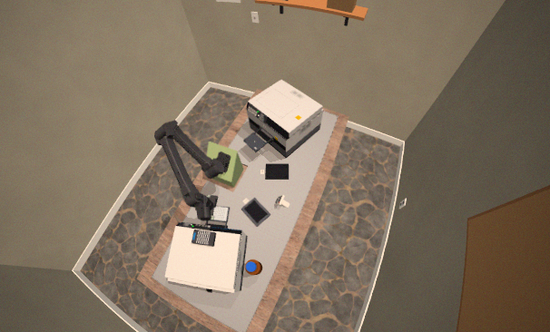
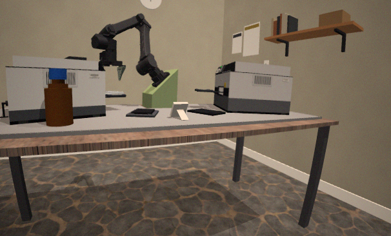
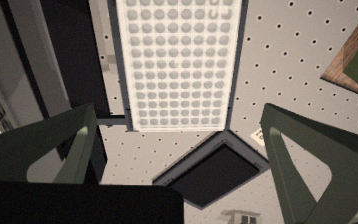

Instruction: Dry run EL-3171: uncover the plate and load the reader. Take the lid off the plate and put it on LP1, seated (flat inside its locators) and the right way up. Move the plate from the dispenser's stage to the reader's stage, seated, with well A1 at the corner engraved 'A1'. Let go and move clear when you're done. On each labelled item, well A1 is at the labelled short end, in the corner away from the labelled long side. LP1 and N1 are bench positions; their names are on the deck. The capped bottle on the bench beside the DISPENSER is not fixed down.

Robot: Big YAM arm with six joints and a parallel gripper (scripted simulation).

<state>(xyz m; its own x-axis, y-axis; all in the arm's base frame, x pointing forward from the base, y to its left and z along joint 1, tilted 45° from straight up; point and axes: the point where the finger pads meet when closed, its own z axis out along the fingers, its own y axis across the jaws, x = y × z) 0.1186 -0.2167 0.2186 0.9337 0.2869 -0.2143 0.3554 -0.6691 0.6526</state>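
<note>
The white many-welled plate lies on the dispenser's dark stage, with what looks like its clear lid on top. My gripper is open and empty above it; in the wrist view the plate's near end lies between and beyond the fingertips. A dark framed nest, apparently LP1, is turned at an angle; its small label is only partly readable. The reader's stage is out and empty. A1 marks cannot be read.
The dispenser stands close beside the plate; the capped bottle is beyond it. A flat black nest, a small white stand and a green wedge lie toward the reader.
</note>
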